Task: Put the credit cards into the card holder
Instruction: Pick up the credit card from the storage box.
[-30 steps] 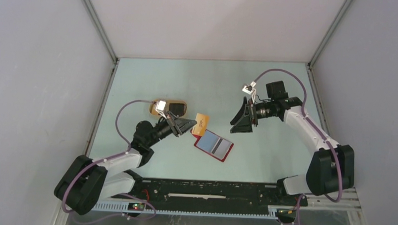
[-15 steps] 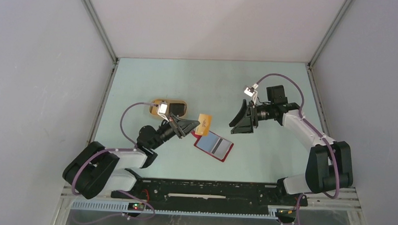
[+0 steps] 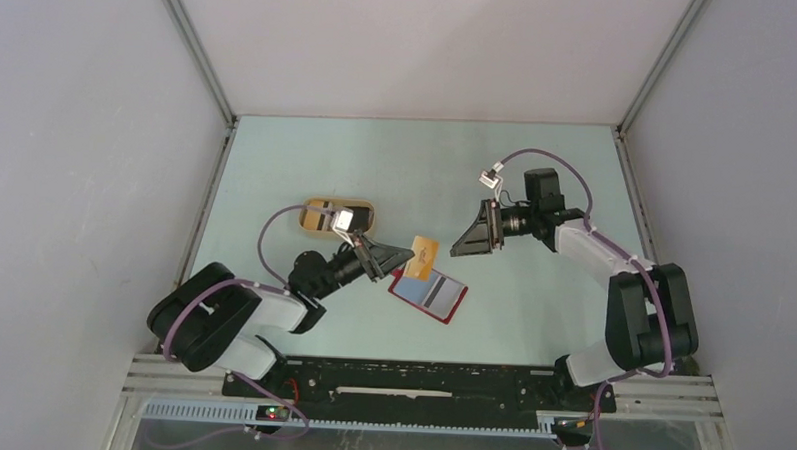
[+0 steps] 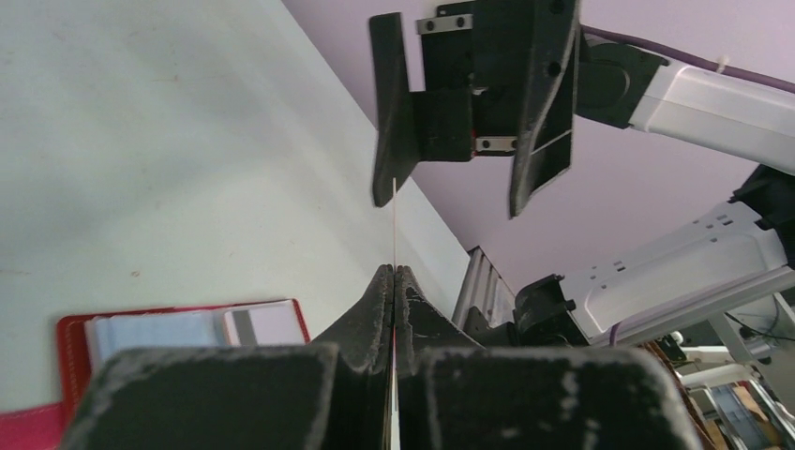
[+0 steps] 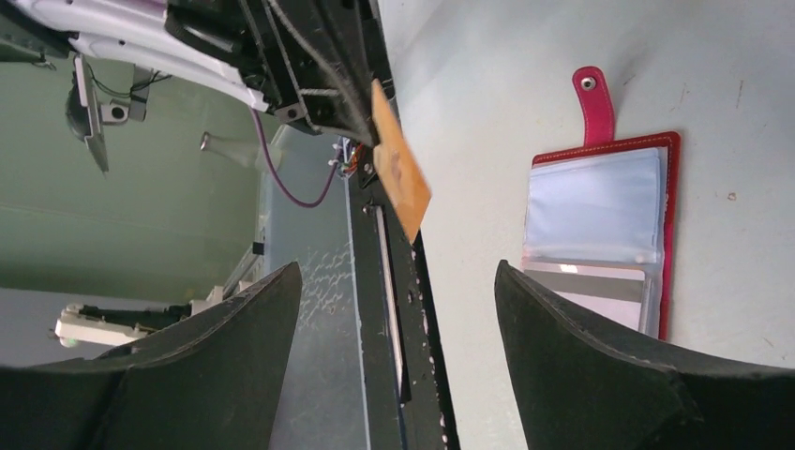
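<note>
1. Top external: left pincer (image 3: 393,257) clamped on orange credit card (image 3: 424,256), held off desk (image 3: 536,180), over far edge of open card holder (image 3: 429,294).
2. Right pincer (image 3: 466,239) spread wide, facing card, not touching.
3. Looks like handover prep. Risk: thin card, off-centre closing could twist or knock it loose.
4. Risk: early left release, card drops outside card holder.

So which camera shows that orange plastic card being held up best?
The right wrist view: the thin orange plastic card shows its broad face there, close. The top view shows it small, pinched in the left hand. The left wrist view catches only its edge, a hairline.
</note>
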Robot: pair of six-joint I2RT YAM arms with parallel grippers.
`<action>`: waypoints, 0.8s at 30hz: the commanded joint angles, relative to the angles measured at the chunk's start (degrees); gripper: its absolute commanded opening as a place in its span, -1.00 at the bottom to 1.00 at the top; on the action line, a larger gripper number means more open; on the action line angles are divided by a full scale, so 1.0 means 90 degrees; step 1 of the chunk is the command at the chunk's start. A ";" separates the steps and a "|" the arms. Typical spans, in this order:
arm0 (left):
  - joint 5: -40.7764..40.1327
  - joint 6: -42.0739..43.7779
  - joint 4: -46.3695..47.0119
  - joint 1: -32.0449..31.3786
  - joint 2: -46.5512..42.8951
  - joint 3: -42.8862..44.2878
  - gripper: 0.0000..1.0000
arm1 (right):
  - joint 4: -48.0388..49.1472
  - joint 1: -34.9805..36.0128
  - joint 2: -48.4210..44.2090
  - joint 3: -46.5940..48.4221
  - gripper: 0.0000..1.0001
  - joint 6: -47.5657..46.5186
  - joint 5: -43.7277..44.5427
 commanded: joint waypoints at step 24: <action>0.0007 -0.0322 0.0958 -0.0390 0.0729 0.0659 -0.80 | 0.0589 0.0372 0.0225 0.0174 -1.00 0.0453 -0.0024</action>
